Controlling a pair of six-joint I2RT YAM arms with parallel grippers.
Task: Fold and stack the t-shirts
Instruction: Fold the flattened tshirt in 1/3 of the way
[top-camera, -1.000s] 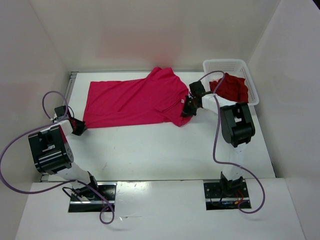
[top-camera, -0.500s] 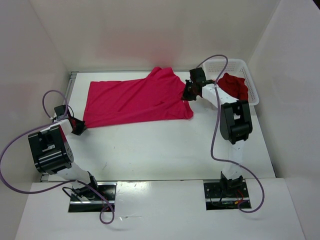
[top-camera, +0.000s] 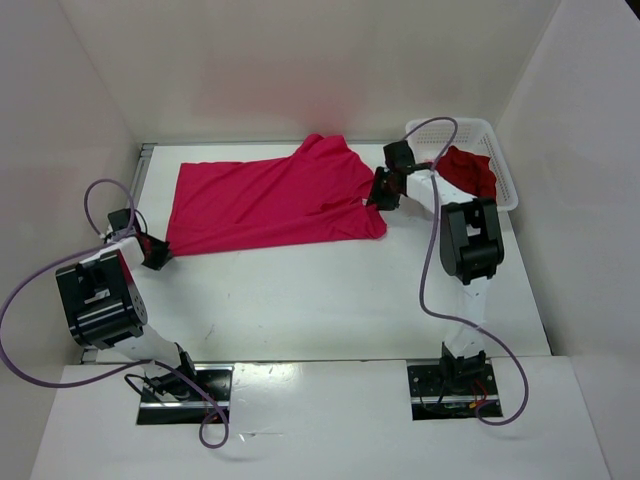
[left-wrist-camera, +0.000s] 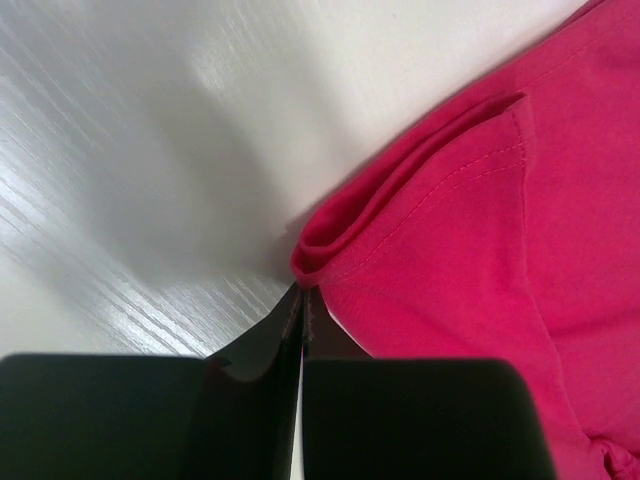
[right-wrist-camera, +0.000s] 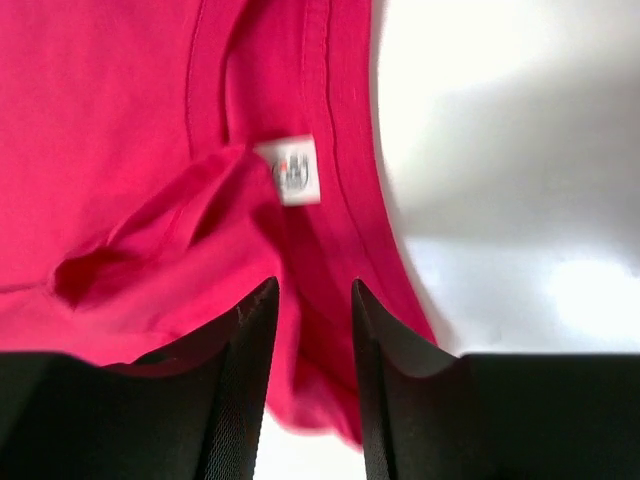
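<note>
A bright magenta-pink t-shirt (top-camera: 270, 200) lies spread across the back half of the table. My left gripper (top-camera: 155, 250) is at its near-left corner, shut, with the bunched hem (left-wrist-camera: 330, 250) drawn to a point at its tips (left-wrist-camera: 303, 290). My right gripper (top-camera: 383, 192) hovers at the shirt's right end by the collar. Its jaws (right-wrist-camera: 313, 285) stand open over the cloth (right-wrist-camera: 120, 120), close to the white neck label (right-wrist-camera: 295, 170), gripping nothing. A dark red t-shirt (top-camera: 468, 172) lies bunched in the basket.
The white mesh basket (top-camera: 450, 128) stands at the back right corner, just behind my right arm. White walls close in the table on the left, back and right. Purple cables loop beside both arms.
My right gripper carried the shirt's collar end away from the front and toward the back right, then opened and let it go. The left gripper has stayed put and shut.
</note>
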